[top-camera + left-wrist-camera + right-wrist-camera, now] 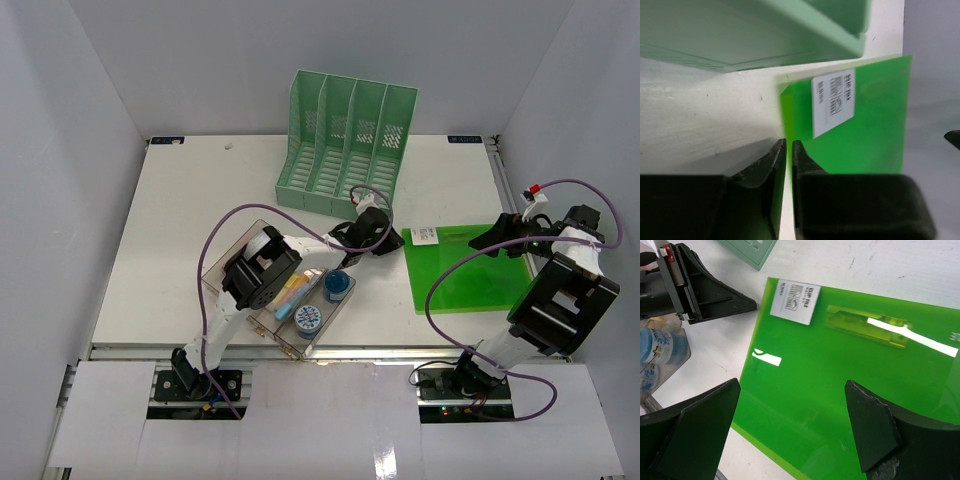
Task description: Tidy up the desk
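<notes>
Here left jaws sit nearly closed at the green folder (470, 268); right jaws gape.

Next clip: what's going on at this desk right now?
Both arms are at the green clip file, which lies flat on the desk near the green file rack. The left gripper sits at the file's left edge by its white label, jaws nearly together; whether it has a hold is unclear. The right gripper hovers wide open over the file, holding nothing. The clear tray at the front holds small items; neither gripper is at it.
</notes>
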Controlling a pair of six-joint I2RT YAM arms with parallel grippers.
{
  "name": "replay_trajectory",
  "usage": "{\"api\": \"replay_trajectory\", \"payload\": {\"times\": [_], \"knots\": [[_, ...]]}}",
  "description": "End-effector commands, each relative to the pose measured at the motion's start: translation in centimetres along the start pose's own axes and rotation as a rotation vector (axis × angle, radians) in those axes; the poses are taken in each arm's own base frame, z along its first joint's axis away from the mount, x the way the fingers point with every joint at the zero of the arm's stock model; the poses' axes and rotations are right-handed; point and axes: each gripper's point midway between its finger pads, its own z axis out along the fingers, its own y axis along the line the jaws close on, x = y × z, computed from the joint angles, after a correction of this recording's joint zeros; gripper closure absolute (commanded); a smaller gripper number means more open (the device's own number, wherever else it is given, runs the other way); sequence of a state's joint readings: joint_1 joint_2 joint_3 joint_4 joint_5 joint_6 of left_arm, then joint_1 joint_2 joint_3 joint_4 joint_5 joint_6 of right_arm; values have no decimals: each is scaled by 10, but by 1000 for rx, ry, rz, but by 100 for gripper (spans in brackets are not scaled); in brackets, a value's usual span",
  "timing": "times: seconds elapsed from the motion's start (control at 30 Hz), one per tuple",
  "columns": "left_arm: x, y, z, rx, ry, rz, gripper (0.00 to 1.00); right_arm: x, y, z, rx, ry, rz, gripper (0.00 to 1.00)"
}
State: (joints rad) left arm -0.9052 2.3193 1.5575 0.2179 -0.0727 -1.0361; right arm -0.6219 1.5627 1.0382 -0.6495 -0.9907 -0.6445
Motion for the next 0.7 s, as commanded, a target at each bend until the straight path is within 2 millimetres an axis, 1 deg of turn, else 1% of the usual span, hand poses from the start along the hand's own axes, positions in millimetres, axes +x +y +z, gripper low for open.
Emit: {"api": "replay_trajectory", "payload": {"times": [0.0, 0.03, 0.13, 0.17, 0.3, 0.37, 0.43, 0.47, 0.5, 0.53, 0.57, 0.6, 0.67], "knots": [[1, -2, -1, 47, 22, -32, 93, -15, 6, -7, -16, -29, -43, 8], [3, 0, -2, 49, 32, -34, 100, -15, 7, -7, -15, -29, -44, 8], [0, -1, -3, 69, 23, -42, 100, -12, 8, -7, -17, -25, -42, 8], [-2, -4, -5, 84, 18, -45, 100, -11, 7, -7, -17, -22, -43, 7], [-2, -11, -11, 128, 39, -42, 100, -9, 7, -8, -11, -16, -51, 7], [-3, -12, -13, 146, 46, -44, 93, -9, 8, -8, -10, -14, -57, 7], [-1, -15, -14, 165, 60, -43, 80, -8, 6, -8, -3, -9, -73, 6], [-1, -16, -15, 176, 67, -40, 75, -7, 4, -8, 6, -4, -82, 6], [0, -16, -16, 182, 72, -36, 72, -6, 0, -8, 22, 3, -89, 6], [1, -16, -16, 183, 77, -29, 69, -6, -11, -9, 74, 17, -85, 6], [3, -15, -17, 184, 82, -19, 66, -7, -28, -10, 154, 29, -69, 6], [4, -14, -18, 182, 84, -13, 63, -7, -38, -12, 208, 37, -67, 9], [2, -12, -24, 177, 73, 3, 57, -11, -59, -19, 338, 45, -86, 10]]}}
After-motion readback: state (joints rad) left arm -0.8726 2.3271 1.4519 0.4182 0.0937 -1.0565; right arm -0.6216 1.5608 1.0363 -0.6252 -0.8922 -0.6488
